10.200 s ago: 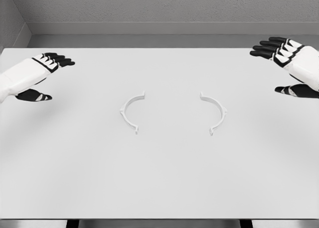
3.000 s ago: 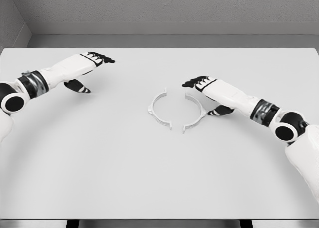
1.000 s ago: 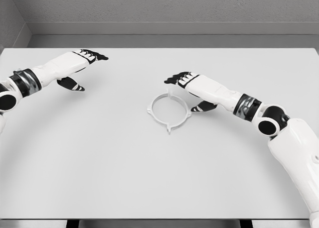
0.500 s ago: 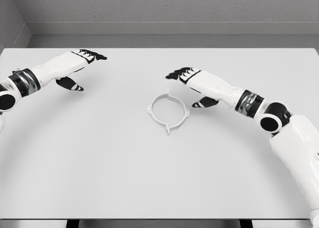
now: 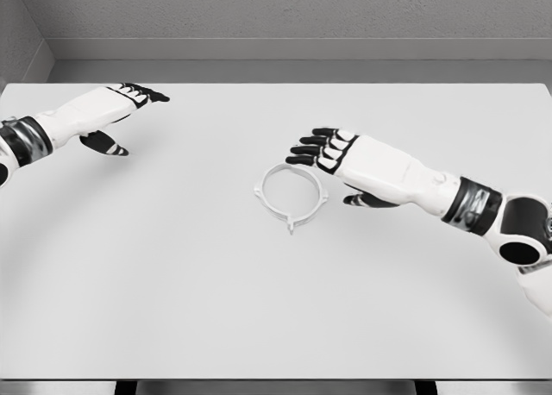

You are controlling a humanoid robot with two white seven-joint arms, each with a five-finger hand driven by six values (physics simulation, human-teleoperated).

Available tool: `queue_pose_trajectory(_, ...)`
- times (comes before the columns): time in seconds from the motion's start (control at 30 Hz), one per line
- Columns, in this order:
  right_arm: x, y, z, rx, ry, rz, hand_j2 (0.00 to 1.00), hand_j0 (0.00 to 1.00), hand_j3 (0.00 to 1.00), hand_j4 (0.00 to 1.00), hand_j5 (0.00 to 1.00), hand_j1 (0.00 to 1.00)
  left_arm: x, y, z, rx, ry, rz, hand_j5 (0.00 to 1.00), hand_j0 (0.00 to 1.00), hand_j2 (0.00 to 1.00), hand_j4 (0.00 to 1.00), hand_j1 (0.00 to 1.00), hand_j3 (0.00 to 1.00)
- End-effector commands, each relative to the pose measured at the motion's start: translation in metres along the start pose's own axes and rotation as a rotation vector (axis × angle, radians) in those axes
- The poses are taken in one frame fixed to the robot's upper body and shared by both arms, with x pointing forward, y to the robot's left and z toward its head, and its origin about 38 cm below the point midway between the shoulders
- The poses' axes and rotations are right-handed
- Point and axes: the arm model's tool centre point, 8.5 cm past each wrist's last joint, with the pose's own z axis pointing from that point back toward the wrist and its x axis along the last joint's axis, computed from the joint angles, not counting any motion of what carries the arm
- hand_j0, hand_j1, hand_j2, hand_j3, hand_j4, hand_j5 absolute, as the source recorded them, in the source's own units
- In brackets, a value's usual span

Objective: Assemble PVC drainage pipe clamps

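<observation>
I'm seeing the right hand (image 5: 345,158) hovering just right of centre frame, fingers spread and relaxed, gripping nothing, its black fingertips pointing left toward the clamp without touching it. The left hand (image 5: 103,110) is sitting in the upper left of the frame, likewise loose and empty, well apart from the work.

The pipe clamp (image 5: 291,192) is lying flat on the white table (image 5: 259,309) near the centre of the picture, its two halves closed into one ring. Its small joining tabs are sticking out at the top and at the bottom of the ring, so the seam line is running roughly from top to bottom.

Compared with half a second ago, the ring is staying where it was, while I'm watching the right hand pulling back to the right and the left hand retreating toward the left edge.
</observation>
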Motion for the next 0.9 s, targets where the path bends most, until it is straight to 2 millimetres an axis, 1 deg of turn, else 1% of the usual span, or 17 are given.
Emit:
queue_pose_trajectory(0.0,0.011,0.000,-0.006,-0.005,-0.038,-0.003,1.00,1.00,1.00,1.00,1.00,1.00,-0.001,0.001,0.001,0.004,0.003,0.005,1.00,1.00,1.00,1.00,1.00,1.00)
queue_pose_trajectory(0.03,0.015,0.007,-0.010,0.012,-0.053,-0.015,1.00,1.00,1.00,1.00,1.00,1.00,-0.001,0.000,0.001,0.003,0.004,0.006,1.00,1.00,1.00,1.00,1.00,1.00)
queue_pose_trajectory(0.07,0.018,0.009,-0.014,0.006,-0.061,-0.026,1.00,1.00,1.00,1.00,1.00,1.00,-0.001,0.000,0.001,0.003,0.004,0.006,1.00,1.00,1.00,1.00,1.00,1.00)
queue_pose_trajectory(0.13,0.019,0.012,-0.016,0.008,-0.068,-0.034,1.00,1.00,1.00,1.00,1.00,1.00,-0.001,0.000,0.001,0.003,0.004,0.006,1.00,1.00,1.00,1.00,1.00,1.00)
queue_pose_trajectory(0.23,0.021,0.026,-0.029,0.016,-0.080,-0.078,1.00,1.00,1.00,1.00,1.00,1.00,-0.001,0.000,0.001,0.003,0.004,0.006,1.00,1.00,1.00,1.00,1.00,1.00)
queue_pose_trajectory(0.33,0.025,0.030,-0.038,0.014,-0.097,-0.093,1.00,1.00,1.00,1.00,1.00,1.00,-0.002,-0.001,0.001,0.001,0.005,0.008,1.00,1.00,1.00,1.00,1.00,1.00)
queue_pose_trajectory(0.37,0.030,0.034,-0.042,0.021,-0.112,-0.103,1.00,1.00,1.00,1.00,1.00,1.00,-0.002,-0.001,0.001,-0.001,0.005,0.008,1.00,1.00,1.00,1.00,1.00,1.00)
queue_pose_trajectory(0.43,0.030,0.040,-0.047,0.025,-0.113,-0.121,1.00,1.00,1.00,1.00,1.00,1.00,-0.002,-0.001,0.001,-0.001,0.005,0.008,1.00,1.00,1.00,1.00,1.00,1.00)
queue_pose_trajectory(0.53,0.032,0.043,-0.051,0.032,-0.122,-0.124,1.00,1.00,1.00,1.00,1.00,1.00,-0.002,-0.001,0.002,-0.001,0.007,0.008,1.00,1.00,1.00,1.00,1.00,1.00)
queue_pose_trajectory(0.63,0.027,0.047,-0.057,0.038,-0.114,-0.139,1.00,1.00,1.00,1.00,1.00,1.00,-0.002,0.000,0.001,0.000,0.007,0.007,1.00,1.00,1.00,1.00,1.00,1.00)
queue_pose_trajectory(0.73,0.022,0.049,-0.057,0.044,-0.102,-0.142,1.00,1.00,1.00,1.00,1.00,1.00,-0.002,-0.001,0.001,-0.001,0.006,0.007,1.00,1.00,1.00,1.00,1.00,1.00)
queue_pose_trajectory(0.87,0.024,0.047,-0.057,0.040,-0.106,-0.139,1.00,1.00,1.00,1.00,1.00,1.00,-0.002,-0.001,0.001,-0.002,0.006,0.008,1.00,1.00,1.00,1.00,1.00,1.00)
